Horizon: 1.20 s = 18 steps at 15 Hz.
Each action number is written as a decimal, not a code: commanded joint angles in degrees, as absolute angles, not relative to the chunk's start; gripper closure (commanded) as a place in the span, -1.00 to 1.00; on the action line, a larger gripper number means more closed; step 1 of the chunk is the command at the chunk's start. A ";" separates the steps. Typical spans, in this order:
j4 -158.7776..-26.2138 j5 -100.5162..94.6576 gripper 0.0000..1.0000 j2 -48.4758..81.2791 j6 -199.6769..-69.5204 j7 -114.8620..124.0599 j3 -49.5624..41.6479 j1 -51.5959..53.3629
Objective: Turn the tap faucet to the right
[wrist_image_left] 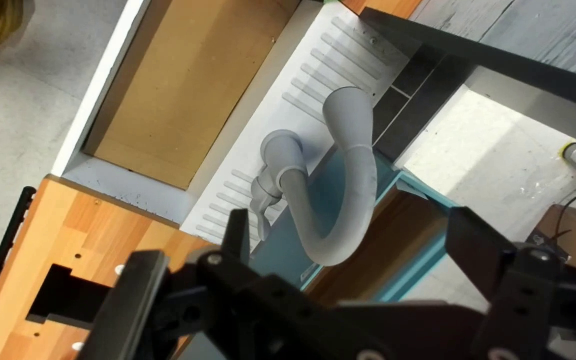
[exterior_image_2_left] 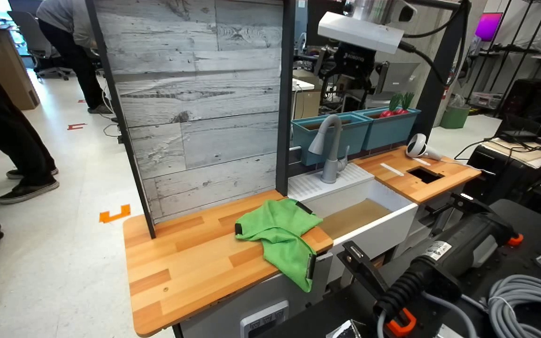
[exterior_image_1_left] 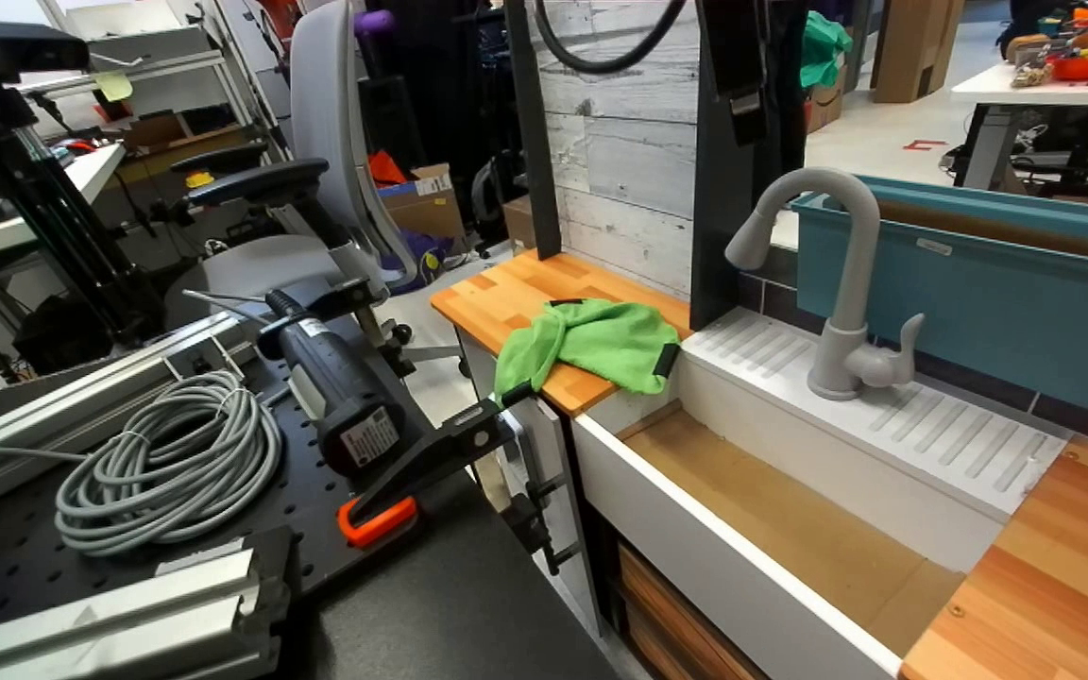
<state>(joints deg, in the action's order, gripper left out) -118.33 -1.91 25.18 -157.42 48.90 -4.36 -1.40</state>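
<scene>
Clearly visible below the robot's hand (wrist_image_left: 346, 220), a grey tap faucet (exterior_image_1_left: 858, 274) is found standing upright on a white ribbed ledge (exterior_image_1_left: 941, 416) behind a sink (exterior_image_1_left: 723, 576), with a teal planter (exterior_image_1_left: 988, 302) just beyond. Its spout head (exterior_image_1_left: 750, 241) is aimed toward the plank panel (exterior_image_1_left: 624, 161). The hand is held above and apart from it, the fingers (wrist_image_left: 475, 245) spread wide, and nothing is grasped between them. By its look, the faucet can be judged stiff, and its arched tube (exterior_image_1_left: 827, 184) probably hollow and light, though its true weight cannot be told. Some friction may be lent by the matte finish, yet so round a surface could easily be let slip. A swivel is to be expected at the low collar (exterior_image_1_left: 848, 329), its resistance unknown. For a turn to the right, hold is best taken on the tube near the spout head, where most leverage is offered; a gentle pinch, or a sideways push by one finger, should be enough. The slim side lever (exterior_image_1_left: 887, 365) seems the most easily broken part and is better left untouched.
</scene>
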 commanded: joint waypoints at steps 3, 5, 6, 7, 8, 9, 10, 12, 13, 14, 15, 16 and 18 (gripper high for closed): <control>-109.87 4.38 -1.00 33.33 -156.91 48.77 -6.27 0.63; -107.90 4.70 -1.00 35.40 -157.00 49.19 -7.28 1.22; -106.86 4.63 -1.00 36.50 -157.07 49.44 -7.81 1.54; -106.09 4.59 -1.00 37.32 -157.04 49.69 -8.27 1.81; -105.38 4.66 -1.00 38.07 -156.78 49.59 -8.37 1.93; -105.04 4.38 -1.00 38.64 -156.90 49.68 -8.79 2.37; -104.69 4.16 -1.00 39.20 -156.89 49.68 -9.05 2.81; -104.30 4.15 -1.00 39.93 -156.27 48.88 -8.78 3.13; -104.62 4.13 -0.50 39.81 -155.90 47.86 -8.23 3.05; -105.28 3.96 -0.44 39.34 -155.67 46.55 -7.71 3.08; -105.83 4.12 -0.30 38.89 -155.47 45.48 -7.27 3.05; -106.50 4.34 -0.10 38.26 -155.54 44.05 -6.67 2.82; -106.90 4.51 0.21 37.74 -155.71 42.17 -6.29 2.81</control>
